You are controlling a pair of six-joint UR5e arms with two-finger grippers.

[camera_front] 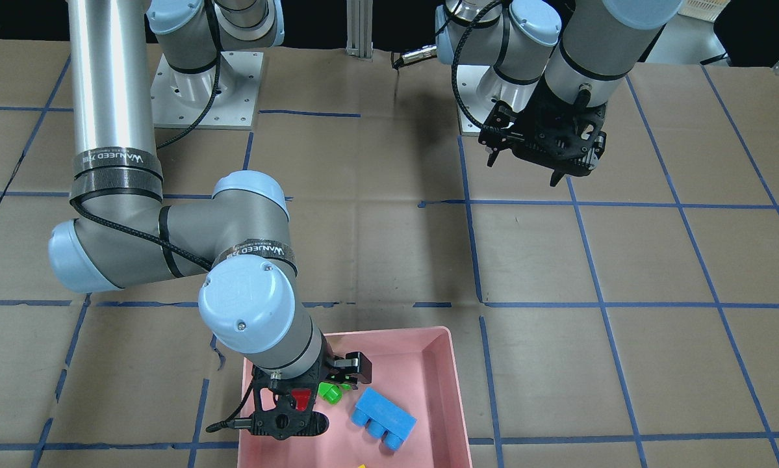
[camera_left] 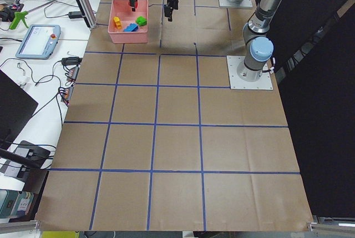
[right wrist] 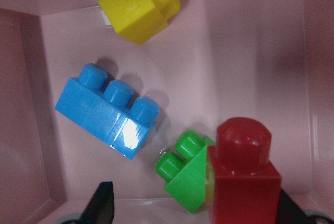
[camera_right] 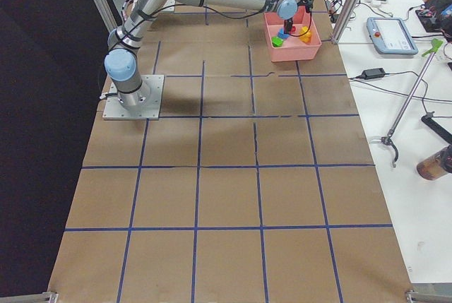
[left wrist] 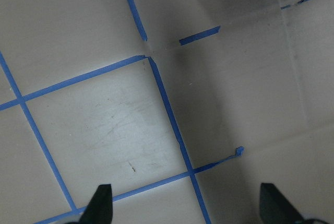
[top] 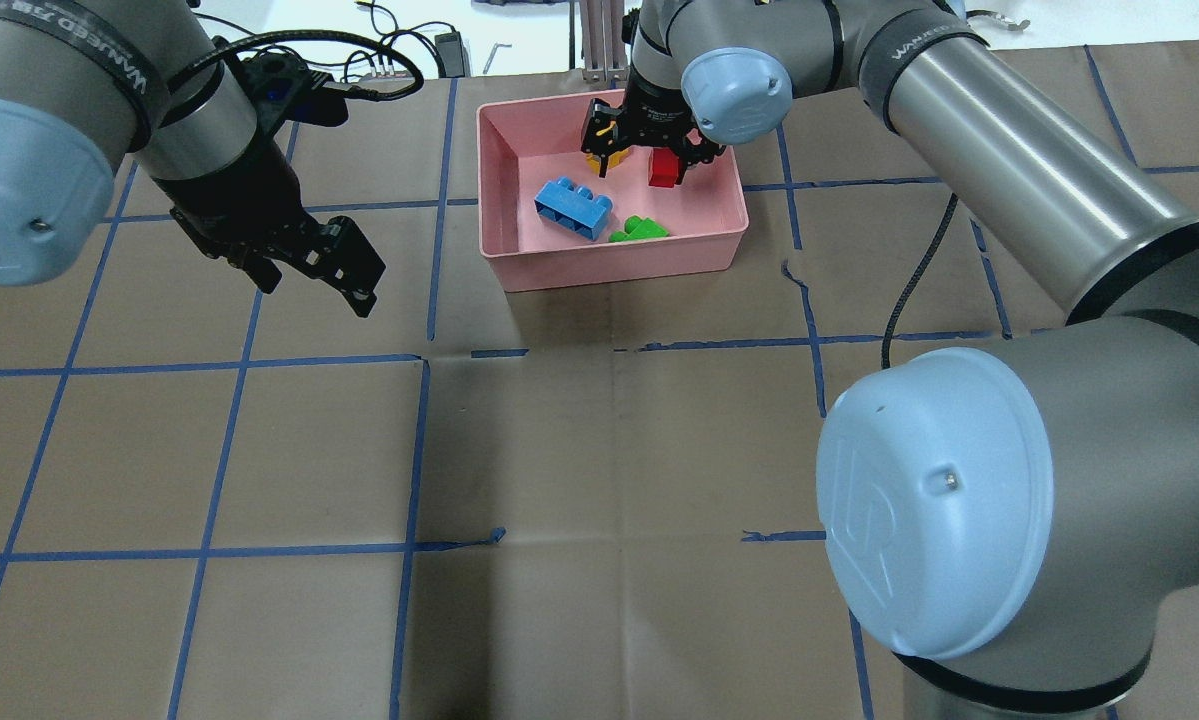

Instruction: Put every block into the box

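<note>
Red block [right wrist: 242,177] over the box [top: 609,262], jaws spread wide

In the right wrist view it is at 5 o'clock, with the green block [right wrist: 182,172] at 6, blue block [right wrist: 107,109] at 9 and yellow block [right wrist: 138,7] at 12. The right gripper [right wrist: 198,207] grips nothing. The red block perhaps touches one finger, so retreat straight up. The left gripper [left wrist: 185,203] is wide and empty.

Box [top: 609,270]: sat on the table [top: 599,450], on the side far from the robot.
Three-stud block [top: 572,208]: lay in the box's left half.
Near two-stud block [top: 639,230]: lay just right of it, by the near wall.
Far two-stud block [right wrist: 138,7]: lay against the far wall.
One-stud block [top: 664,168]: was in the right half, between the right gripper's [top: 647,165] parted fingers.
Left gripper [top: 314,290]: hung over the table, left of the box.
</note>
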